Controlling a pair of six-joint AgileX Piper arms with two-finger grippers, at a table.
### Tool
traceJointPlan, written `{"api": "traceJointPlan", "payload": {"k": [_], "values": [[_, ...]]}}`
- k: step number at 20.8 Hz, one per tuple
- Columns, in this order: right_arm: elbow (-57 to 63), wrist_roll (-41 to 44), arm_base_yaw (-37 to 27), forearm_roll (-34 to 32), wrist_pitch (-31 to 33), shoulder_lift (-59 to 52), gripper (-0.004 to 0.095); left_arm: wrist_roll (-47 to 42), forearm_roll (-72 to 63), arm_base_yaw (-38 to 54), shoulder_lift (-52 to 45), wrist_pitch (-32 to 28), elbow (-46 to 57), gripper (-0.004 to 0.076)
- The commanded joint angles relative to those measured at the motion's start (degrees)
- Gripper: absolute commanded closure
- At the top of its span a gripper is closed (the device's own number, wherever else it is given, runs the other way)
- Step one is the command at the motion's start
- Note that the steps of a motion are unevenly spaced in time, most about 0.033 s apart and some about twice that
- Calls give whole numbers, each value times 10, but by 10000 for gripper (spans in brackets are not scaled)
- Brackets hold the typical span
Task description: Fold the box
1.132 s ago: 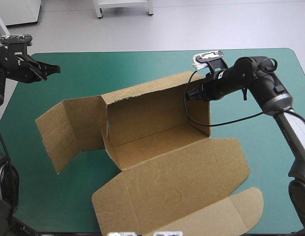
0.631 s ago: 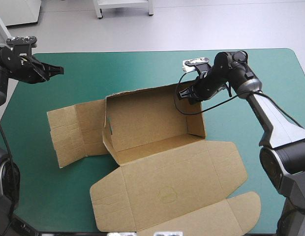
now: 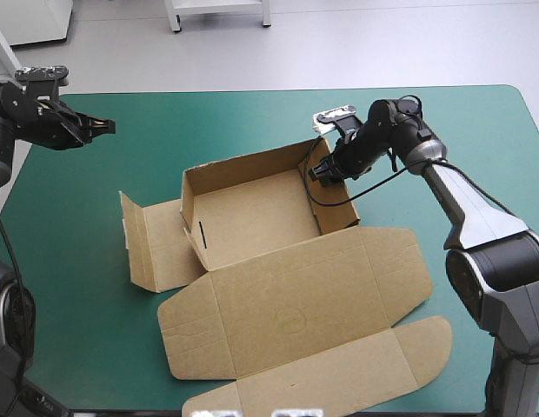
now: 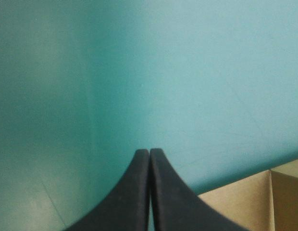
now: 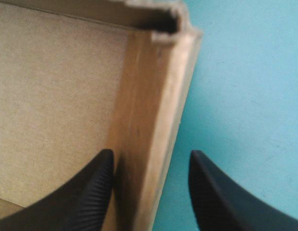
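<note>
1. A brown box sits half formed at the centre of the teal-green table. Its tray walls are raised, its lid lies flat toward 6 o'clock, and a side flap is loose at 9 o'clock.
2. The right gripper, at the tray's 1 o'clock corner, has its black fingers spread apart. They straddle the right wall, one inside and one outside, and clamp nothing.
3. The left gripper hovers at the table's 10 o'clock, well apart from the box. Its fingers are pressed together in a point and hold nothing.
4. The board looks light and stiff, likely to bend only along its creases and to slide on the smooth cover if pushed.
5. The top edge of a wall, near a corner, looks like the soundest place to pinch. A hard squeeze in the middle of a panel could dent it.
</note>
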Motion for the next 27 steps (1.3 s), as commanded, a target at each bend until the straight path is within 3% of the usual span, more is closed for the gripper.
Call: {"api": "traceJointPlan", "payload": {"k": [1,4,9,17,27], "values": [[-23,0,-3,-8,-9,-30,241,0,-16,1,-26,-24,-13,732],[-55,14,-3,-41,4,-31,235,1,-19,1,-26,-23,-13,732],[-171,73,-2,-59,90,-31,237,2,-20,1,-26,-22,-13,732],[-129,133,68,-152,91,-32,266,5,-32,1,-26,-17,-13,732],[-119,162,68,-169,91,-16,304,6,-33,1,-26,-17,-13,732]]}}
